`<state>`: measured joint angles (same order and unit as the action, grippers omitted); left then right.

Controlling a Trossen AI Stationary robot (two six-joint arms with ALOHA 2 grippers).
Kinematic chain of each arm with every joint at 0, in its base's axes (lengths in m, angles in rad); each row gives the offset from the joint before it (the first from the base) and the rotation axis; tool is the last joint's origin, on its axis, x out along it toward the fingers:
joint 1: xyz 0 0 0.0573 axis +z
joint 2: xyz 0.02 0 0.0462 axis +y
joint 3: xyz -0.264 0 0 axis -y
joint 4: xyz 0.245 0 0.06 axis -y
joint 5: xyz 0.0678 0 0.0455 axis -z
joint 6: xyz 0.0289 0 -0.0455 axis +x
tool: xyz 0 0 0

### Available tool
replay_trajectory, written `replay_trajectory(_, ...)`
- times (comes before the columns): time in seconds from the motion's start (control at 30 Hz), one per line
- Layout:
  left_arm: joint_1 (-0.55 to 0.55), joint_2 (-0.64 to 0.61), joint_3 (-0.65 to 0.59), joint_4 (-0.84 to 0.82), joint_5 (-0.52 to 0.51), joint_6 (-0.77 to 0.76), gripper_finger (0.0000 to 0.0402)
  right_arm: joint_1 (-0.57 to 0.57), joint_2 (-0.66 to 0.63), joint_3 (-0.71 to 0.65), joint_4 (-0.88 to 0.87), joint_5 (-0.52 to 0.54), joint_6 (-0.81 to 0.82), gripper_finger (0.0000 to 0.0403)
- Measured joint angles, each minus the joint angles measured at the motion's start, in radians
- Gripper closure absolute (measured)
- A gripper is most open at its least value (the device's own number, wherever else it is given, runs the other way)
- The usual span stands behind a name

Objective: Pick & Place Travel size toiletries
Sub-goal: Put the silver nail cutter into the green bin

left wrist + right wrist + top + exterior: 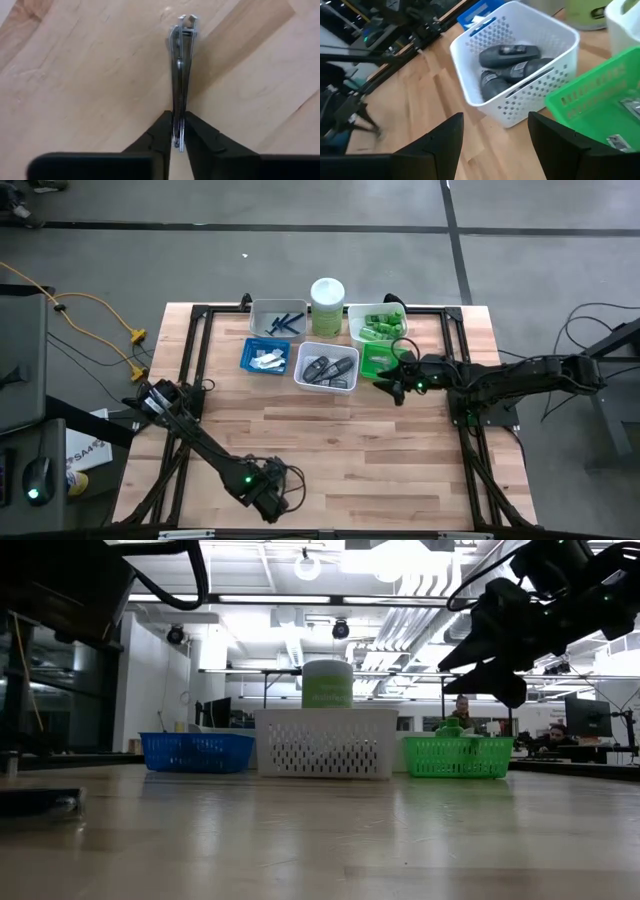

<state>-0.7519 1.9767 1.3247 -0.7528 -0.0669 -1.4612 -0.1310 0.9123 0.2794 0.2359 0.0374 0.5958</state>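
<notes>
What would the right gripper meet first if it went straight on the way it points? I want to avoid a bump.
Most likely the white tray holding dark grey cases: it sits centred between the open right gripper's fingers, with the green tray off to one side. Depth is hard to judge.

Silver clippers (179, 75), dk grey cases (512, 67), perforated white tray (540, 95).
</notes>
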Motion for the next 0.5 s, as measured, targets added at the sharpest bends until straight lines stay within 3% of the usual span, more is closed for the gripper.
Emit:
replay_trajectory(0.13,0.0,0.001,0.0,-0.012,-0.005,0.008,0.0387,0.02,0.0,0.0,0.0,-0.043,-0.028,0.0188)
replay_trajectory(0.5,0.025,-0.006,0.0,-0.021,-0.059,0.135,0.0384,0.136,0.0,0.0,0.015,0.031,-0.079,0.0188)
